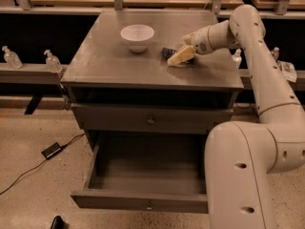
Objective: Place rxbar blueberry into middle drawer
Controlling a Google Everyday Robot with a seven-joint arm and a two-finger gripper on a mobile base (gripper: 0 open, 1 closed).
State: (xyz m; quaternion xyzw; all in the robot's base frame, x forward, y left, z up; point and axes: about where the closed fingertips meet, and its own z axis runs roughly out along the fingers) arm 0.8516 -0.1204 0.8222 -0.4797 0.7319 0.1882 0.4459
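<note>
The rxbar blueberry point(166, 52) is a small dark bar on the cabinet top point(109, 63), right of the white bowl point(137, 36); only its left end shows. My gripper point(180, 56) reaches in from the right and sits low over the bar's right part, touching or just above the top. The middle drawer point(140, 200) is pulled out wide below, and its inside looks empty. Its small knob point(149, 206) is at the centre of the front.
A shut knobbed drawer front point(150, 120) sits above the open drawer. My arm's large white base link point(240, 175) stands in front of the drawer's right side. Small bottles point(51, 61) stand on a ledge at the left. A cable with a black box point(51, 150) lies on the floor.
</note>
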